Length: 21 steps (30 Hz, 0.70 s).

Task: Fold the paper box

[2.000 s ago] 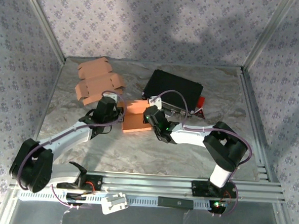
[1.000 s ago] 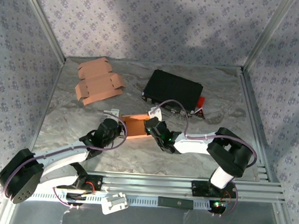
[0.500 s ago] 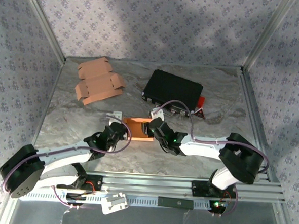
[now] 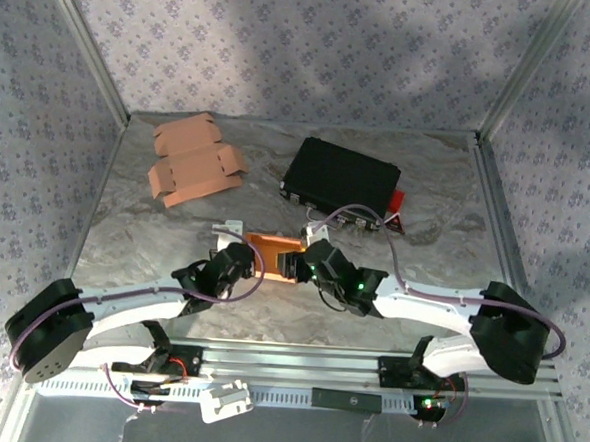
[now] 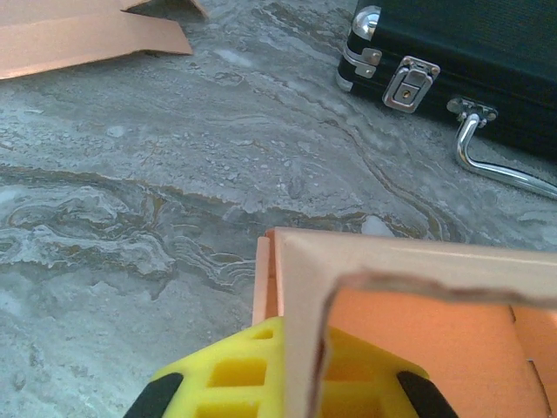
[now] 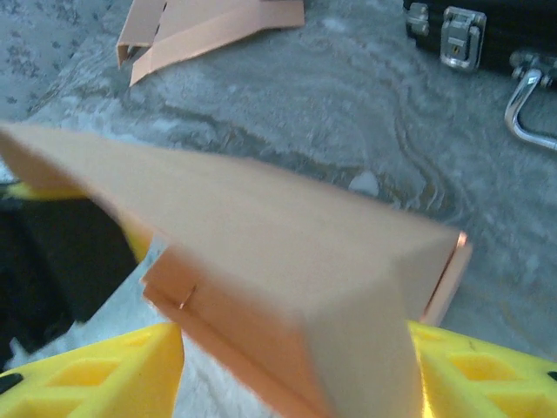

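The paper box (image 4: 270, 252) sits open side up near the middle of the tabletop (image 4: 423, 259), a little toward the near edge, between the two arms. The left claw (image 5: 300, 383) is pinched shut on the box's left wall, one yellow finger on each side of the card. The right claw (image 6: 296, 374) has its jaws spread wide, straddling the box's right end. Flat cardboard blanks (image 4: 193, 163) lie by the far left corner, and a black case (image 4: 340, 179) lies near the far edge.
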{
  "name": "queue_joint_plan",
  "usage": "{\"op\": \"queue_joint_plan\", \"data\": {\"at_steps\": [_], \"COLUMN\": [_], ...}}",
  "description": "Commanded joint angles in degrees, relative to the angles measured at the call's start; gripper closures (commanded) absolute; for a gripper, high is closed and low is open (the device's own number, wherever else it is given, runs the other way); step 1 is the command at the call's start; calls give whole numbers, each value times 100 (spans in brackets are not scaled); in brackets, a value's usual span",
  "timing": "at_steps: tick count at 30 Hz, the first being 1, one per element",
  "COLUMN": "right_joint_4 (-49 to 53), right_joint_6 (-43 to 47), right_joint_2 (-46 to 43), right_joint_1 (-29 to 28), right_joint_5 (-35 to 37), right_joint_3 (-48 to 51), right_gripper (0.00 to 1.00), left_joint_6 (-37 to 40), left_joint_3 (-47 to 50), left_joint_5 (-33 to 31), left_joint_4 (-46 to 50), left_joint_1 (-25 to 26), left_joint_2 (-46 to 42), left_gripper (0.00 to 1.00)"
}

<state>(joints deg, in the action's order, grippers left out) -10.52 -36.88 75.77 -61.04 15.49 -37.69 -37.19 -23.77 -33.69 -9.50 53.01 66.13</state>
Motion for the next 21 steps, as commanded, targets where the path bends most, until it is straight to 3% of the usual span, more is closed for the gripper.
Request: {"op": "queue_joint_plan", "data": {"at_steps": [1, 5, 10, 16, 21], "right_joint_4": [299, 530, 1127, 2180, 1584], "right_joint_6": [-653, -2019, -4613, -6976, -7466], "right_joint_2": [-479, -1147, -1349, -829, -248], "right_joint_1": [-417, -1225, -1764, -1615, -1060], "right_joint_5": [348, 1511, 2586, 2858, 2170], "right_joint_3": [125, 293, 6, -1029, -1268], "right_gripper": [39, 41, 42, 39, 38], "left_joint_6": [-213, -271, -373, -465, -527], "left_joint_3": [-80, -132, -157, -266, -320], "left_joint_5": [-85, -138, -288, -505, -593], "left_joint_4": [378, 395, 344, 448, 496], "left_joint_1": [64, 117, 233, 396, 468], "left_joint_2": [66, 108, 189, 260, 304], "left_gripper": [100, 100, 100, 100, 100]}}
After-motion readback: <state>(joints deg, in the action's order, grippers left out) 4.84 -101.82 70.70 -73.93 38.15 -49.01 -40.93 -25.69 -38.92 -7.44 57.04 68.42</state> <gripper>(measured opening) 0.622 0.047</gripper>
